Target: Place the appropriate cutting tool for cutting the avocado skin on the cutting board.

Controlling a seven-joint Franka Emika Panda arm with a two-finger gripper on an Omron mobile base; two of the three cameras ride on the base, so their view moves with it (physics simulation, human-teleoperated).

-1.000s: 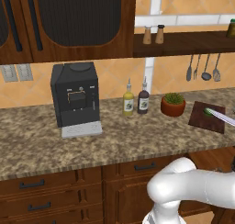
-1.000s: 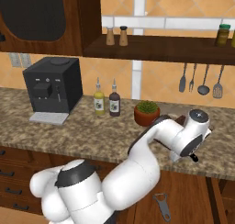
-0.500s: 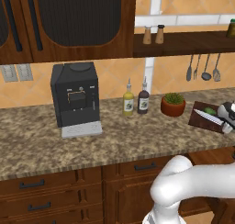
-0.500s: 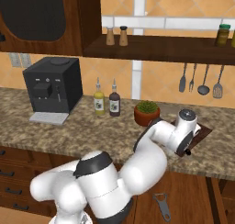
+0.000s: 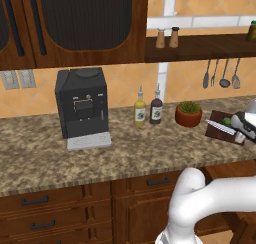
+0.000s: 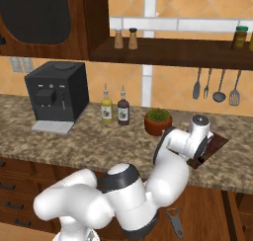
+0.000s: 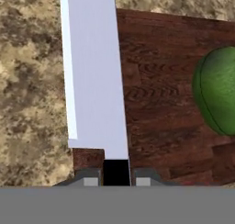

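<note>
Gripper (image 7: 116,175) is clamping the slim silvery-white knife (image 7: 94,76), blade lying along the dark reddish-brown wooden cutting board's (image 7: 170,103) edge, pointing away from the fingers; the smooth green avocado (image 7: 215,92) is sitting beside it.

A speckled granite surface (image 5: 125,148) is seen stretching away to the left of the jaws. Nearest them on that side a spiky plant in a terracotta pot (image 5: 188,114) is set, then a dark bottle (image 5: 156,108) and a yellow bottle (image 5: 140,110) just beside each other, and furthest off a black coffee machine (image 5: 82,105). Above the jaws, grey utensils (image 6: 215,84) are hung on the tiled wall, and two shakers (image 6: 125,38) and a green-lidded jar (image 6: 239,37) are kept on a wooden shelf (image 6: 168,48).
</note>
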